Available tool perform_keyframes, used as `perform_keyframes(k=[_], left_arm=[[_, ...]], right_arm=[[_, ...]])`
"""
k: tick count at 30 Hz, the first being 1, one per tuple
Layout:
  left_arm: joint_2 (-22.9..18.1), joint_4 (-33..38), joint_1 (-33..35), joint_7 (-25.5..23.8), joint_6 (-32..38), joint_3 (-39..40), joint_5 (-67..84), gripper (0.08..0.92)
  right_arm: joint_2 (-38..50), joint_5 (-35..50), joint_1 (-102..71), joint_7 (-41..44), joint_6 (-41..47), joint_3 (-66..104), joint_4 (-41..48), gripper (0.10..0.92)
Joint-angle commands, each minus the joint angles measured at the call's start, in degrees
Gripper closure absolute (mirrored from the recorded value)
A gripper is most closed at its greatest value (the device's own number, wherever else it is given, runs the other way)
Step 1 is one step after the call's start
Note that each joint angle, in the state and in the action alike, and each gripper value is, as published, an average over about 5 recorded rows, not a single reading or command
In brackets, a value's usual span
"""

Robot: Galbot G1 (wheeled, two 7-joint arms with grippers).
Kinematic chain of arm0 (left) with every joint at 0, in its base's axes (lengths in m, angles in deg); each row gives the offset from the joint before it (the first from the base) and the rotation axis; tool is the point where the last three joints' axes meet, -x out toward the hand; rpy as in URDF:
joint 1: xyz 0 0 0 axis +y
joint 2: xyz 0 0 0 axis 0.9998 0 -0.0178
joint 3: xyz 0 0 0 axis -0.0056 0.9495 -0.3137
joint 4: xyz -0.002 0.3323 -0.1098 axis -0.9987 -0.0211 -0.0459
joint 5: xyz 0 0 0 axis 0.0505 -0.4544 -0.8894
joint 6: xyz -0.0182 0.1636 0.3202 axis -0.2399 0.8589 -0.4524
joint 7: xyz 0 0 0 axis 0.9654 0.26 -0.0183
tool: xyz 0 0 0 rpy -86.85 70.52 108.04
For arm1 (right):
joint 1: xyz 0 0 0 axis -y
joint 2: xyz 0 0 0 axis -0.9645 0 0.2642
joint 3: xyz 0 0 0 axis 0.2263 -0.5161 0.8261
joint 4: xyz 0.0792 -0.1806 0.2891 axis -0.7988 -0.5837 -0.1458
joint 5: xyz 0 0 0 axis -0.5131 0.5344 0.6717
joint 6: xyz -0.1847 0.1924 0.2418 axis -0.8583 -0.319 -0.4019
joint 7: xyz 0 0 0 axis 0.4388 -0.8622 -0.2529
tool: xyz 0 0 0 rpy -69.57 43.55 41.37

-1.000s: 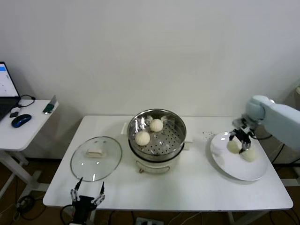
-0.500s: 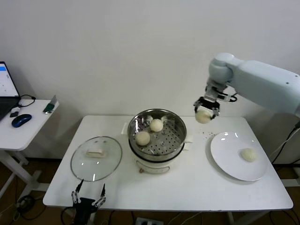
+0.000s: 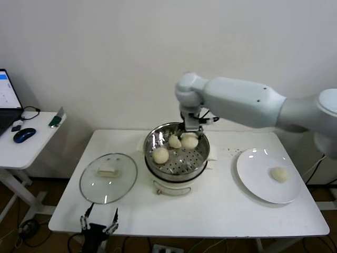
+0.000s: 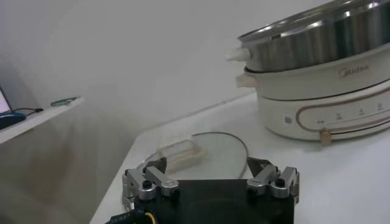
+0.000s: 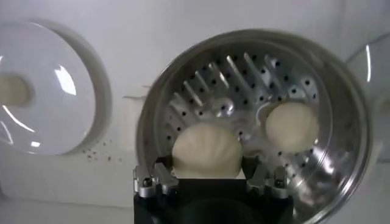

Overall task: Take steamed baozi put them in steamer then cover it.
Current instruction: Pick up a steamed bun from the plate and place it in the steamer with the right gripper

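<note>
Reading "Midea" on the steamer [image 4: 323, 85], right gripper [image 3: 190, 138] holding a baozi [image 5: 206, 152].

A white rectangular table [image 3: 210, 211] stands against a pale wall. Near its middle sits the steamer [image 3: 176, 176], a shiny steel pot on a cream electric base. Toward the robot's left the cover [image 3: 108, 177], a clear glass lid with a cream handle, lies flat on the tabletop, just beside the steamer. Toward the right lies a white plate [image 3: 258, 179], well apart from the pot.
</note>
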Motion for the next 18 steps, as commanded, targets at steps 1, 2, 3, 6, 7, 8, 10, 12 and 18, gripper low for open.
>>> perform_keyframes(k=[1, 2, 3, 6, 7, 8, 10, 12, 18], left_arm=[[0.73, -0.32, -0.15, -0.16, -0.16, -0.2, 0.97, 0.177], [0.84, -0.38, -0.23, -0.16, -0.19, -0.25, 1.09, 0.177], [0.92, -0.42, -0.31, -0.16, -0.22, -0.3, 1.19, 0.177], [1.08, -0.61, -0.55, -0.14, -0.26, -0.36, 1.42, 0.177], [1.08, -0.7, -0.61, -0.14, -0.25, -0.36, 1.47, 0.177], [1.08, -0.81, -0.66, -0.13, -0.23, -0.36, 1.51, 0.177], [1.04, -1.02, -0.73, -0.12, -0.18, -0.31, 1.52, 0.177], [1.02, -1.17, -0.76, -0.11, -0.15, -0.24, 1.51, 0.177], [0.87, -1.29, -0.84, -0.1, -0.11, -0.14, 1.43, 0.177]], right_arm=[[-5.67, -2.44, -4.01, -0.51, -1.98, -2.18, -2.12, 0.296], [-5.54, -2.42, -4.18, -0.49, -1.98, -2.52, -2.28, 0.296], [-5.38, -2.38, -4.28, -0.47, -1.95, -2.87, -2.45, 0.296], [-4.73, -2.12, -4.41, -0.44, -1.87, -3.8, -3.0, 0.296], [-4.54, -2.01, -4.42, -0.44, -1.8, -4.04, -3.11, 0.296], [-4.37, -1.95, -4.46, -0.45, -1.75, -4.2, -3.18, 0.296], [-4.15, -2.02, -4.57, -0.45, -1.71, -4.31, -3.21, 0.296], [-3.98, -2.14, -4.66, -0.46, -1.7, -4.31, -3.31, 0.296], [-3.51, -2.19, -4.96, -0.8, -1.08, -4.23, -4.04, 0.279]])
